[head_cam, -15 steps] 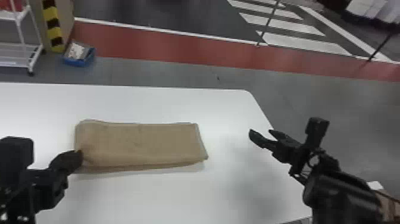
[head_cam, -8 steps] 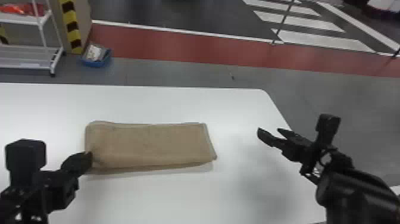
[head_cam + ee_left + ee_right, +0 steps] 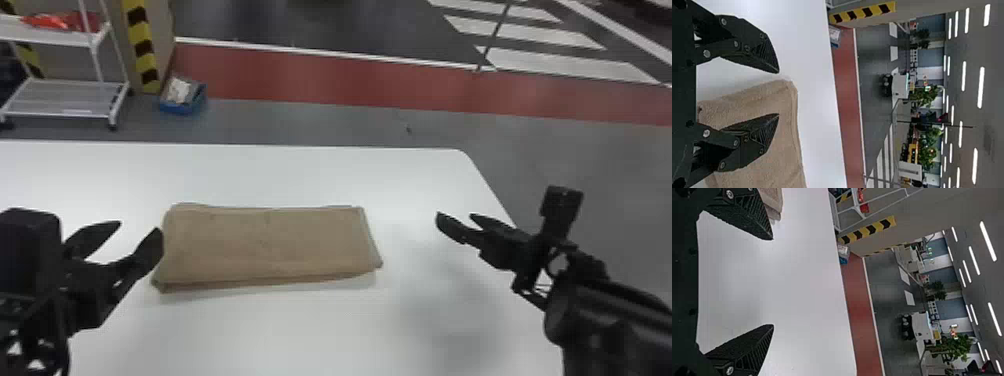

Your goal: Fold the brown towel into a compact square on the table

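The left hand point(image 3: 140, 227) is hanging released by the brown towel point(image 3: 270, 245), while the right hand point(image 3: 455, 215) is pointing inward over the counter point(image 3: 300, 335), fingers parted.

- Brown towel point(image 3: 270, 245): cloth, matt, rough nap (terry-like).
- Table point(image 3: 300, 335): smooth, faintly glossy top.
- Left gripper point(image 3: 139, 227), right gripper point(image 3: 456, 215): matt, ridged inner finger faces.
- Rack point(image 3: 65, 97): smooth metal, by look.

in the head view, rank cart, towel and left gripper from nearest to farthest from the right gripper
1. Towel, on the table to its left
2. Left gripper, by the towel's left end
3. Cart, far left, beyond the table
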### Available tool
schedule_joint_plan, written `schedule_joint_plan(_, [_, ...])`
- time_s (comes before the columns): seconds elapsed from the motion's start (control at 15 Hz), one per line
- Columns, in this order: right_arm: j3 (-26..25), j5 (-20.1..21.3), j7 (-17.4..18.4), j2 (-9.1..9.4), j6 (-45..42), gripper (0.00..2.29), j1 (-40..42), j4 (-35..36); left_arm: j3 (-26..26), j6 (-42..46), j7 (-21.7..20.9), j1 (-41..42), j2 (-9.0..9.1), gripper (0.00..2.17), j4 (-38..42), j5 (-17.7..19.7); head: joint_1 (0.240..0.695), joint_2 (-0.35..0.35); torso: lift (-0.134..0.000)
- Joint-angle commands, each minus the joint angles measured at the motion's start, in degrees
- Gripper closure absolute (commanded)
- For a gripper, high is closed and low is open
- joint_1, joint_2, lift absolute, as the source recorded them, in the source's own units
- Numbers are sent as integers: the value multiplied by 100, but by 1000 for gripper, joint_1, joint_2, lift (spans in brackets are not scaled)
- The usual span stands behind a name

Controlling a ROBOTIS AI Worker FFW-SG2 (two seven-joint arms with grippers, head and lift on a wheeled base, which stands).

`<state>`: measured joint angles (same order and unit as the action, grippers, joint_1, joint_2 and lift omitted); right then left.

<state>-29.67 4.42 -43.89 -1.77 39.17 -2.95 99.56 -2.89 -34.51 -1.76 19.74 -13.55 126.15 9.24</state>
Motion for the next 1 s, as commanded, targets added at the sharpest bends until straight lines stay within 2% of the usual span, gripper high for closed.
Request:
schedule_joint_plan(0.0, [66, -152, 12, 18, 315, 100, -47, 46, 149, 255, -17, 12, 2, 36, 138, -54, 695, -198, -124])
schedule_joint_plan(0.07, [145, -354, 74, 18, 509, 107, -56, 46, 114, 765, -87, -49, 19, 36, -38, -27, 695, -173, -124])
schedule_joint_plan(0.2, [374, -416, 302, 141, 667, 110, -47, 125, -159, 1310, -368, -339, 99, 117, -547, 25, 695, -160, -124])
schedule_joint_plan(0.47, [963, -442, 557, 182, 1036, 323, -30, 362, -1046, 1398, -650, -1104, 230, 805, -1611, -133, 695, -168, -124])
schedule_joint_plan(0.53, [1182, -416, 698, 182, 1247, 380, -39, 424, -1275, 1345, -641, -1244, 239, 1123, -1769, -291, 695, -175, -124])
schedule_joint_plan(0.6, [1393, -284, 839, 182, 1546, 380, -74, 486, -1372, 1292, -650, -1332, 274, 1298, -1857, -414, 695, -180, -124])
schedule_joint_plan(0.73, [1587, -29, 1049, 182, 2108, 380, -311, 486, -1460, 1152, -667, -1368, 274, 1359, -1857, -537, 695, -184, -124])
schedule_joint_plan(0.93, [1736, 252, 1058, 182, 2618, 380, -601, 459, -1424, 923, -790, -1368, 266, 1359, -1875, -607, 695, -183, -124])
